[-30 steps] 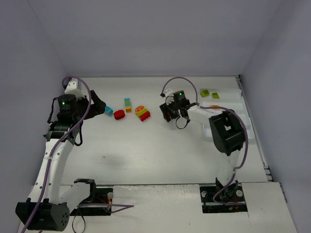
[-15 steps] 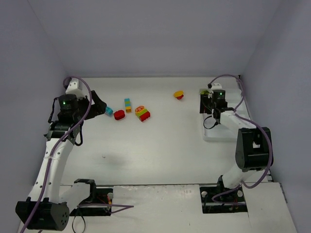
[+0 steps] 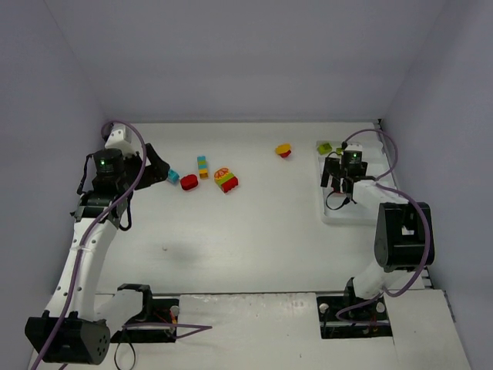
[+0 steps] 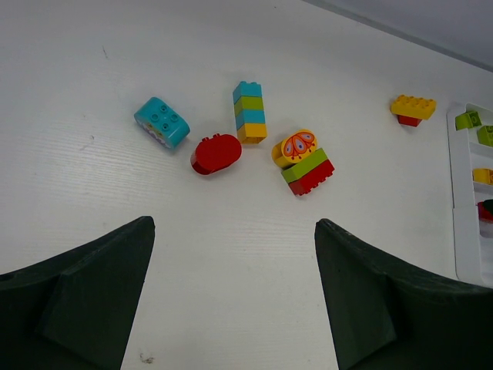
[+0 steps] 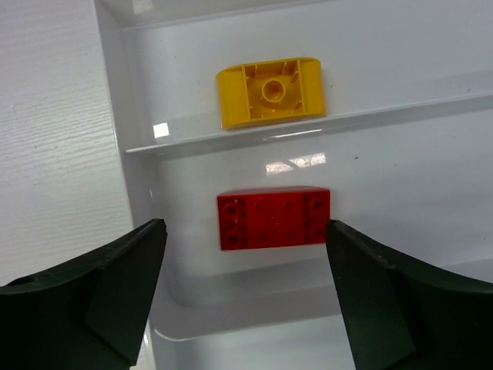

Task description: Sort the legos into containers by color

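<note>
Legos (image 4: 307, 171): light, rigid, slick plastic by the look; best pinched across flat sides. Red brick (image 5: 273, 218) sits in tray (image 5: 139, 92), right tool (image 5: 244, 231) spread above; left tool (image 4: 233, 223) spread too.

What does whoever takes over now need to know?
Left gripper open, empty, above the table.
Right gripper open, empty, over the tray.
Done: red brick and yellow brick in neighbouring compartments, green bricks at the far end.
Left on the table: cyan brick, red oval brick, four-high stack, three-part stack, yellow-on-red pair; stacks likely need splitting.
</note>
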Available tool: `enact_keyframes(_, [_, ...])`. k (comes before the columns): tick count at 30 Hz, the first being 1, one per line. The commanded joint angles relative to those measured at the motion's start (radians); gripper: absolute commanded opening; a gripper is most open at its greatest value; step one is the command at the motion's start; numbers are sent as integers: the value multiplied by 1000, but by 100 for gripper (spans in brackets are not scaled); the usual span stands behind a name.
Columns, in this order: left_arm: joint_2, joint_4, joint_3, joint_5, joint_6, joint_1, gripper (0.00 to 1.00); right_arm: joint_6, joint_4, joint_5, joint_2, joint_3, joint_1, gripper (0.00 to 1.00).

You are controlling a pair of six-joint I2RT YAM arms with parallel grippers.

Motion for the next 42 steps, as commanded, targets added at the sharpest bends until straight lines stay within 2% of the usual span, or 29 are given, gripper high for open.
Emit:
enact_keyframes(1, [1, 52, 29, 5, -5, -3, 78, 19, 25, 5, -40, 6, -7, 84])
enact_keyframes(5, [4, 52, 27, 2, -5, -5, 78, 30, 17, -5, -65, 4, -7, 87])
enact_keyframes(11, [36, 40, 27, -62, -2, -41, 78, 70, 19, -58, -201, -8, 43, 87])
enact_keyframes(13, [77, 2, 50, -126, 9, -78, 78, 73, 22, -58, -250, -6, 80, 87])
enact_keyframes(16, [172, -78, 115, -247, 24, -202, 78, 67, 23, -56, -315, -15, 178, 87])
enact_keyframes(21, [385, -143, 225, -254, 69, -239, 78, 82, 83, -125, -387, -83, 199, 87])
enact_keyframes(24, [503, -130, 289, -234, 179, -241, 78, 85, 101, -145, -418, -100, 199, 87])
enact_keyframes(25, [557, -121, 314, -213, 266, -239, 78, 87, 107, -153, -427, -101, 199, 87])
enact_keyframes(32, [737, -130, 420, -84, 567, -241, 78, 114, 143, -234, -445, -124, 199, 87])
enact_keyframes(38, [884, -155, 489, -49, 696, -238, 78, 127, 158, -265, -467, -141, 199, 87])
enact_keyframes(42, [953, -153, 544, -69, 725, -232, 78, 128, 163, -276, -473, -146, 199, 87])
